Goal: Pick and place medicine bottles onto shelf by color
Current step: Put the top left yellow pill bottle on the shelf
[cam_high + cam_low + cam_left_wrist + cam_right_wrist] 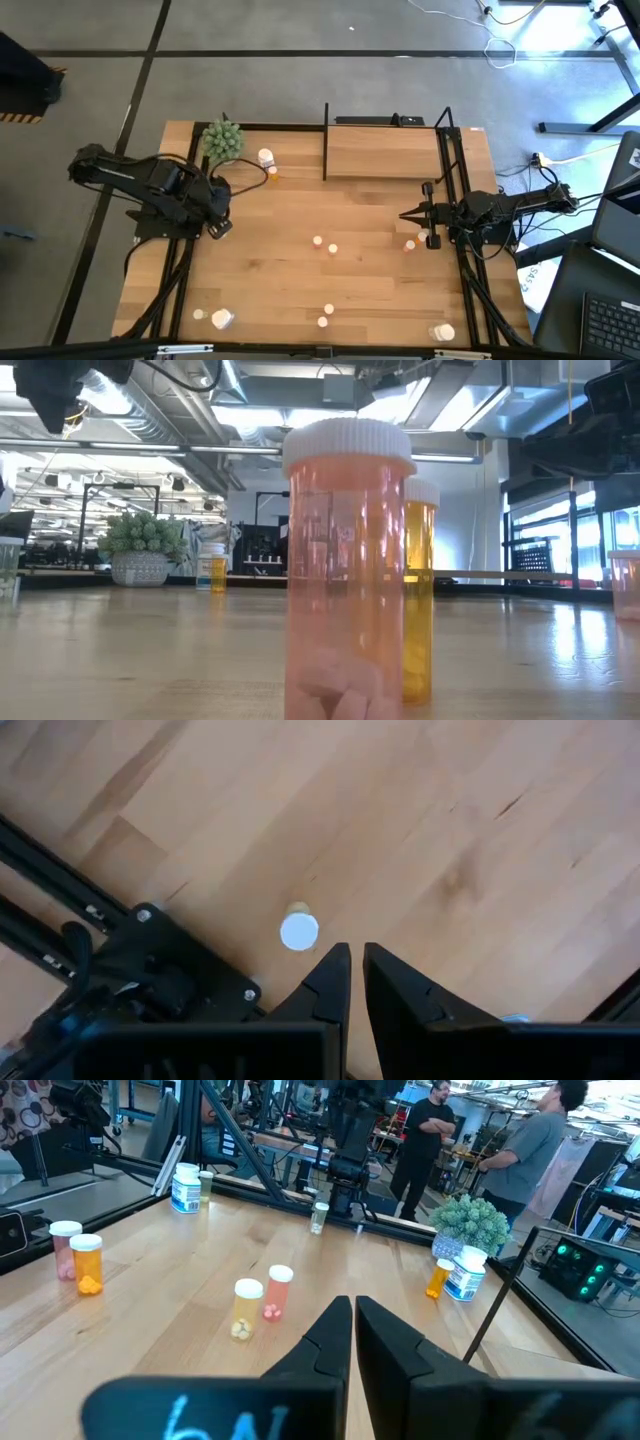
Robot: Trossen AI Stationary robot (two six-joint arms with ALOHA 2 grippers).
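Observation:
Small medicine bottles stand scattered upright on the table: two at the middle (318,241) (333,248), two by my right gripper (409,243), several near the front edge (328,310), and a larger white one (265,158) by an orange one at the back. The shelf (385,152), a light board in black uprights, stands at the back right. My left gripper (219,228) is shut, empty, and points down at the left; just beside its tips (357,970) stands a white-capped bottle (299,931). My right gripper (408,215) is shut, level and empty (353,1320).
A green spiky plant (222,140) sits at the back left beside the larger white bottle. Black frame rails run along both table sides (455,190). In the low view a pink bottle (348,570) and an orange one (421,590) stand close. People stand beyond the table (530,1150).

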